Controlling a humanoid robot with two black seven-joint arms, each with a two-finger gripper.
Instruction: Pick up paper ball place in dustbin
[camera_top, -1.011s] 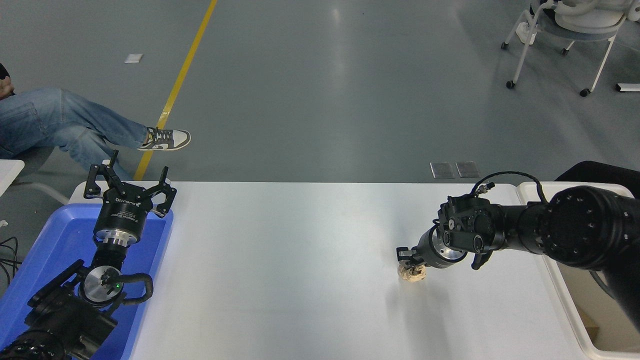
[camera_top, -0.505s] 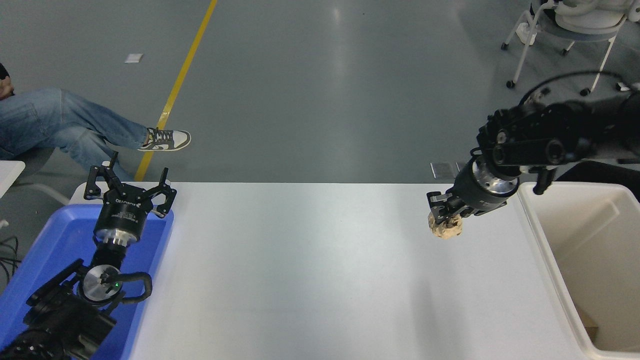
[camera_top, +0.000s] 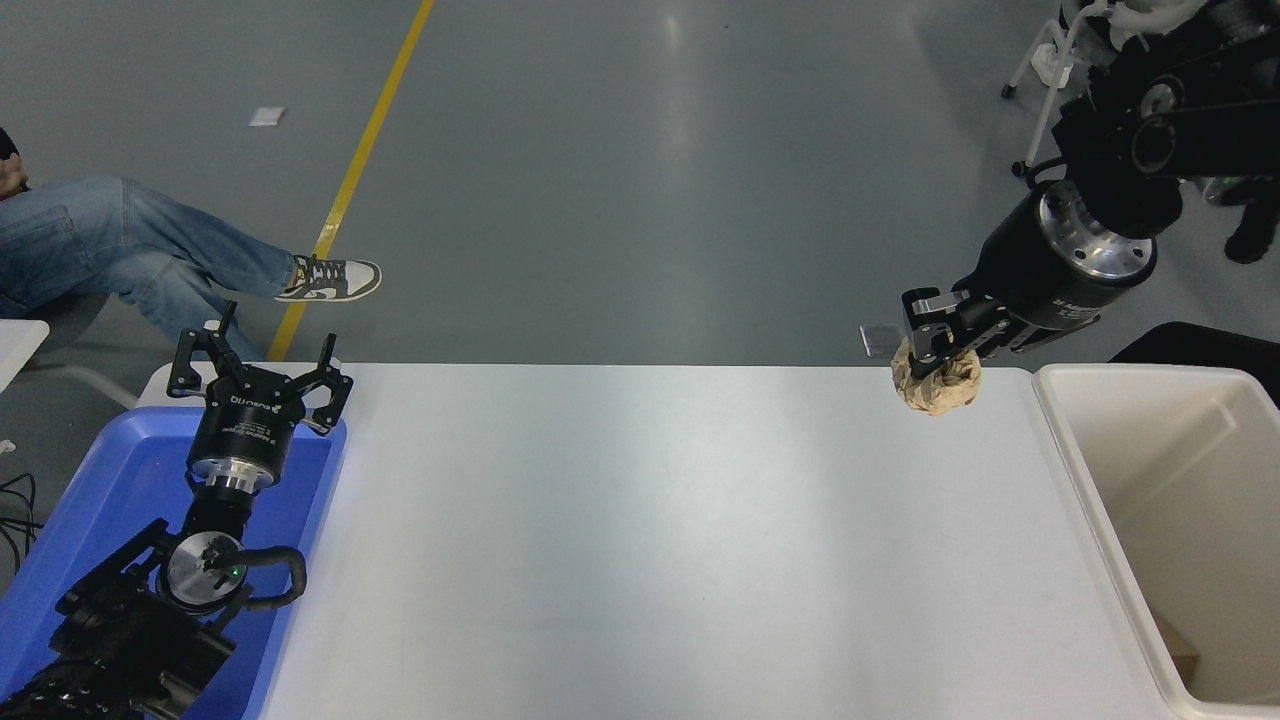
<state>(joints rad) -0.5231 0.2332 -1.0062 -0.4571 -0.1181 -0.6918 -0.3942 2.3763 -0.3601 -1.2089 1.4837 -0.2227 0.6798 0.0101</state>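
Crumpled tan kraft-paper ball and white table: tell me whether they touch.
Apart. The head view shows the crumpled tan kraft-paper ball clamped in the right gripper, lifted off the white table.

Right gripper (camera_top: 938, 345) clamps the paper ball (camera_top: 937, 381) aloft, apparently clear of the table (camera_top: 660, 540), just left of the dustbin (camera_top: 1100, 520). Left gripper (camera_top: 262, 372) parked, fingers spread.

black jointed arms, silver wrist rings, green indicator light
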